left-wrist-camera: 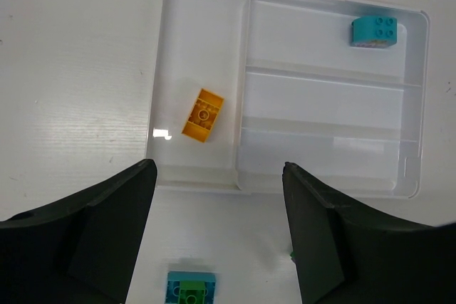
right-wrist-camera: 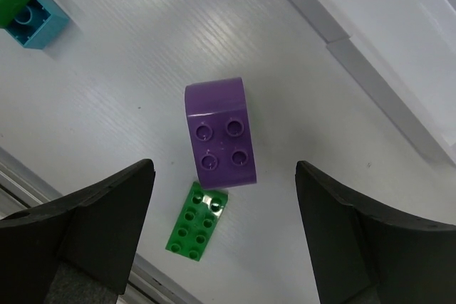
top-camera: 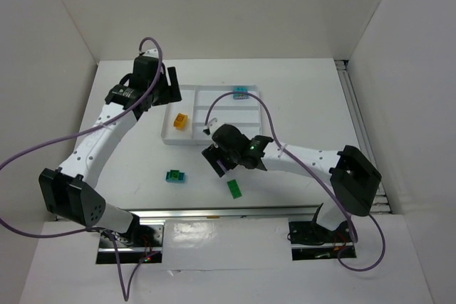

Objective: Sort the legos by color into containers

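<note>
A white tray [top-camera: 246, 114] lies at the table's middle. A yellow-orange brick [top-camera: 180, 121] lies in its left upright section [left-wrist-camera: 203, 114]. A teal brick [top-camera: 240, 92] sits in the far narrow section [left-wrist-camera: 375, 32]. A teal brick with a green one on it [top-camera: 175, 176] lies on the table in front of the tray [left-wrist-camera: 190, 288]. A purple brick [right-wrist-camera: 221, 132] lies on the table, close to a flat green brick [right-wrist-camera: 198, 218]. My right gripper [right-wrist-camera: 224, 169] is open above the purple brick, jaws on either side. My left gripper [left-wrist-camera: 218, 169] is open and empty above the tray's left side.
The tray's near wall [right-wrist-camera: 370, 55] runs past the upper right of the right wrist view. The green brick [top-camera: 234, 188] lies close to the table's front rail [top-camera: 235, 211]. White walls enclose the table on three sides.
</note>
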Robot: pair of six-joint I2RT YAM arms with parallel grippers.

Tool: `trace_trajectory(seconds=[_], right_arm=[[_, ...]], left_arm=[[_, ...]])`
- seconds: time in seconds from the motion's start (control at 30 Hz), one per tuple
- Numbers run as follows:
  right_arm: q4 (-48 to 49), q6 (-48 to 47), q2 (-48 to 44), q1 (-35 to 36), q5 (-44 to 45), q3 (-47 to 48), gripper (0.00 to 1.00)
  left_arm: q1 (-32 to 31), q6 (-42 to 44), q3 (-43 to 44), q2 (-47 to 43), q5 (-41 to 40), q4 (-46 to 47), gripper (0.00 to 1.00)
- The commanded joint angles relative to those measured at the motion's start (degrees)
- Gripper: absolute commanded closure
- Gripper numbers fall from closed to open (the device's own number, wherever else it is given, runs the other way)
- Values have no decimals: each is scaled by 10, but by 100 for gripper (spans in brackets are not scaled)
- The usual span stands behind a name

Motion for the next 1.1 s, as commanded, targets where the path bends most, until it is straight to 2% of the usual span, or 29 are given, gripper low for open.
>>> trace_trajectory(seconds=[0.0, 0.27, 0.33, 0.4, 0.67, 0.8, 0.83, 0.97, 1.03, 1.07], right_arm=[[30, -10, 17, -10, -9, 22, 13], [53, -10, 23, -21, -31, 27, 26], [53, -10, 23, -21, -31, 27, 33], [53, -10, 29, -21, -31, 27, 36], [53, -4, 46, -21, -47, 27, 36], [58, -4, 46, -21, -47, 33, 53], [59, -4, 40, -21, -42, 33, 67], [52, 8, 14, -21, -25, 39, 74], [38, 13, -11, -21, 2, 52, 76], [32, 19, -22, -21, 14, 60, 76]], left_arm=[[4, 10, 1, -6, 13, 12, 17], [4, 21, 1, -1, 24, 17, 17], [4, 26, -4, -1, 24, 17, 17], [4, 26, -4, 4, 24, 17, 17], [4, 26, -4, 10, 29, 17, 17], [4, 31, 1, 10, 29, 17, 17], [4, 31, 1, 10, 29, 17, 17], [4, 31, 1, 15, 34, 17, 17], [4, 38, -5, 15, 55, 26, 17], [4, 43, -5, 15, 94, 31, 17]])
